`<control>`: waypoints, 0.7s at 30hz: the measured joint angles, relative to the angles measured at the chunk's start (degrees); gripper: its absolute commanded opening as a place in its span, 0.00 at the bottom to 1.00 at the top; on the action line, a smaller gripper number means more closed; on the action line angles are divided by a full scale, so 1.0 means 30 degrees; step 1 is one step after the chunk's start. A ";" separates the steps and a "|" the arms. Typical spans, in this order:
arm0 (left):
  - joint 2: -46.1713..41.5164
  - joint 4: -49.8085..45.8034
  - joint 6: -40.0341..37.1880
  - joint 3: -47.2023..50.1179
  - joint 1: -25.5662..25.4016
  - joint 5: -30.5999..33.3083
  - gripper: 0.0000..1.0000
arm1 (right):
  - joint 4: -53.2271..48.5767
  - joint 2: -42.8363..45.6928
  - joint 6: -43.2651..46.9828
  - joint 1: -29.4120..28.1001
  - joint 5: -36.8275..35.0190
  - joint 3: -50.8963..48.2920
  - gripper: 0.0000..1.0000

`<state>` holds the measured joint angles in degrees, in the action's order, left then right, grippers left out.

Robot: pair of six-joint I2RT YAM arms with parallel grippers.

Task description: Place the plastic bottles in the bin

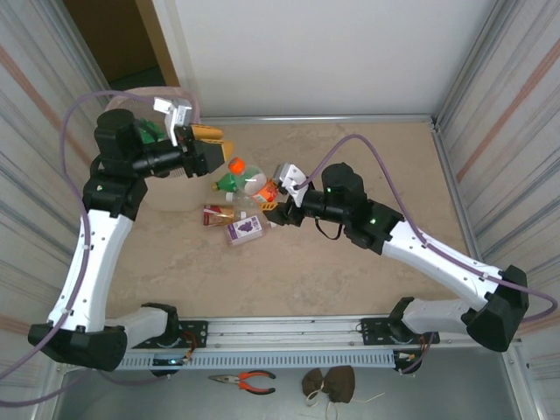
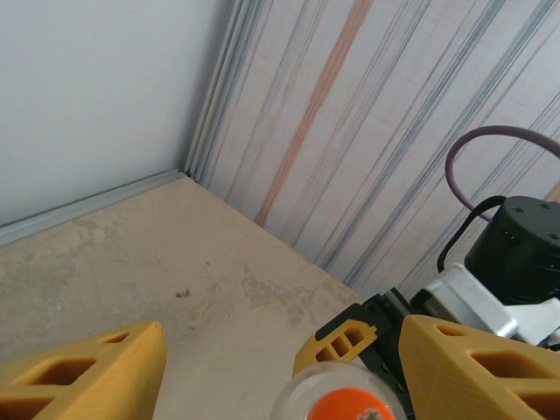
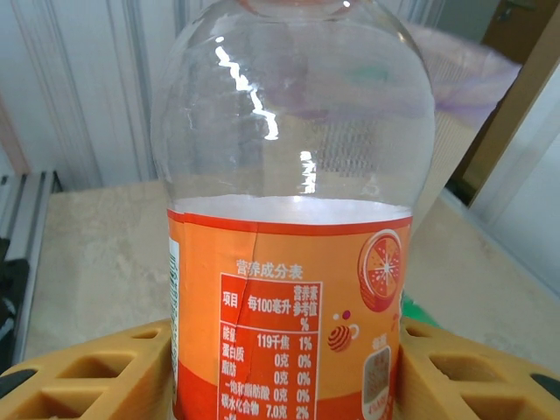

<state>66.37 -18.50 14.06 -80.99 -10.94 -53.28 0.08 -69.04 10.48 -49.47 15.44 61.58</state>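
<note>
My right gripper (image 3: 284, 376) is shut on a clear bottle with an orange label (image 3: 289, 289); both yellow fingers (image 3: 87, 372) press its sides. In the top view this gripper (image 1: 273, 203) hangs well above the bottle pile's right edge. The pile holds a green bottle (image 1: 226, 183), a red-labelled one (image 1: 217, 213) and a purple-labelled one (image 1: 245, 229). My left gripper (image 1: 203, 144) hangs open and empty above the pile's far left. An orange cap (image 2: 350, 404) shows below its spread fingers (image 2: 79, 376). The pink mesh bin (image 3: 472, 66) stands behind the held bottle, mostly hidden under my left arm in the top view.
Ribbed walls (image 1: 499, 105) close in both sides and a white wall (image 1: 306, 52) the back. Pliers (image 1: 245, 381) and a brown cloth (image 1: 331, 383) lie in front of the base rail (image 1: 280, 332). Bare tabletop (image 1: 385, 166) stretches right of the pile.
</note>
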 measured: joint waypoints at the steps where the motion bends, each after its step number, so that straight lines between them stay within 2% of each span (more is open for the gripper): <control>1: 0.0029 0.0087 0.0160 0.0073 -0.0277 0.0124 0.69 | 0.0189 0.0029 -0.0007 0.0000 -0.0124 0.0000 0.47; 7: 0.0029 0.0699 0.0925 0.0525 -0.1836 0.0481 0.63 | 0.0488 0.0029 -0.0299 -0.0051 -0.0430 0.0000 0.47; 21: -0.0124 0.1217 0.1421 0.1508 -0.2776 0.1348 0.25 | 0.0474 0.0029 -0.0423 -0.0437 -0.1676 0.0000 0.48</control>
<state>66.00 -14.85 18.33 -76.47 -19.27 -49.23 1.50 -68.95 9.21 -50.78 10.41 61.58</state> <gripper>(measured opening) 0.315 0.522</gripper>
